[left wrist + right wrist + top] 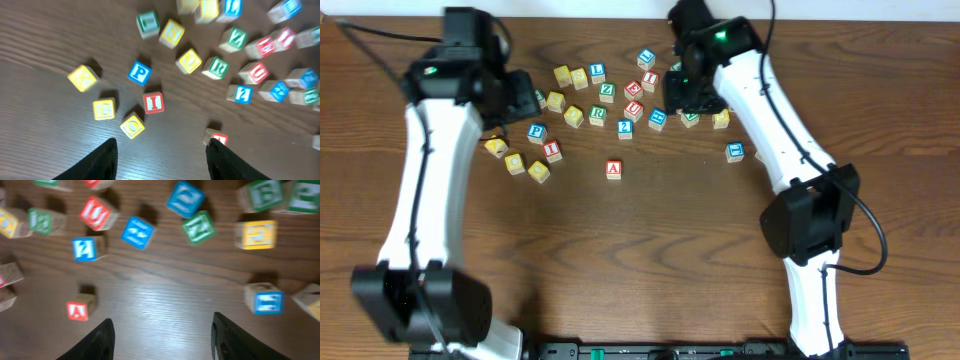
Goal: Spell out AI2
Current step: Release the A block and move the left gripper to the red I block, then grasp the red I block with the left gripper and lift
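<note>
A red A block stands alone on the table in front of the scattered blocks; it also shows in the left wrist view and the right wrist view. A red I block lies to its left among yellow blocks. A blue 2 block sits behind the A. My left gripper is open and empty above the left of the cluster. My right gripper is open and empty above the right of the cluster.
Several more letter blocks are spread across the back: a blue P, yellow blocks, a green N, a yellow block and a blue block at the right. Bare wood lies in front.
</note>
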`<state>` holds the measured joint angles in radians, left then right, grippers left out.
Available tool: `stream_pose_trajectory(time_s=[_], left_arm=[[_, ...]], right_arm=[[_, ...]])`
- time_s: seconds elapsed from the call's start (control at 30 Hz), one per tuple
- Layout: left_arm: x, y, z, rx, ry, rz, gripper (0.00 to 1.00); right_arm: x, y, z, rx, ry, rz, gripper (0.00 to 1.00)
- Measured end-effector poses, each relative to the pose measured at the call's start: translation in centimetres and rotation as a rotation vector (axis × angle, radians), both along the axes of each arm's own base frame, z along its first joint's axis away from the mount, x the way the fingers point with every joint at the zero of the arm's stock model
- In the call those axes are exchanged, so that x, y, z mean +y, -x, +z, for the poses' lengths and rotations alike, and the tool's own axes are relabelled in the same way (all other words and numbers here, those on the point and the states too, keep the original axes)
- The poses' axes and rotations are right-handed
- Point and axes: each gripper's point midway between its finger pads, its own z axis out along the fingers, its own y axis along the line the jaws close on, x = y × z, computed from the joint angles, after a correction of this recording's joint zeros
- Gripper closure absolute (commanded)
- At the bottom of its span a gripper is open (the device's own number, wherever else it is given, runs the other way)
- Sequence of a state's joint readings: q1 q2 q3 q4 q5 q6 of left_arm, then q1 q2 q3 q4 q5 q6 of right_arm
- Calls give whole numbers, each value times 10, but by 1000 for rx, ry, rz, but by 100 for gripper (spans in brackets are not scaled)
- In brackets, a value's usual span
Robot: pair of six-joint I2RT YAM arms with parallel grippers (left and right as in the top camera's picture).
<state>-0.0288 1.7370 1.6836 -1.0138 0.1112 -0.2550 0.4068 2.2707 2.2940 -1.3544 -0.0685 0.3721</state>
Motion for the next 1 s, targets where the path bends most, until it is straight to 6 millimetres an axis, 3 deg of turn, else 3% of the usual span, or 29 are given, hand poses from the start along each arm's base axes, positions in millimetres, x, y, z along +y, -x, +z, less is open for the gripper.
stream_pose_trajectory(time_s=[0.3,0.63,0.83,1.0], left_arm=[[-21,-3,-77,201,-76,42,44],[-15,-9,-144,330,-112,80,44],[-14,-10,-164,360,-117,82,44],[-12,-17,-167,340,-112,89,44]], right_arm=[[-43,-1,-3,56,27,-60,41],[-48,-1,-4,60,34,-47,37],[-48,-1,-4,62,35,-47,36],[-48,0,-4,62,35,-47,36]])
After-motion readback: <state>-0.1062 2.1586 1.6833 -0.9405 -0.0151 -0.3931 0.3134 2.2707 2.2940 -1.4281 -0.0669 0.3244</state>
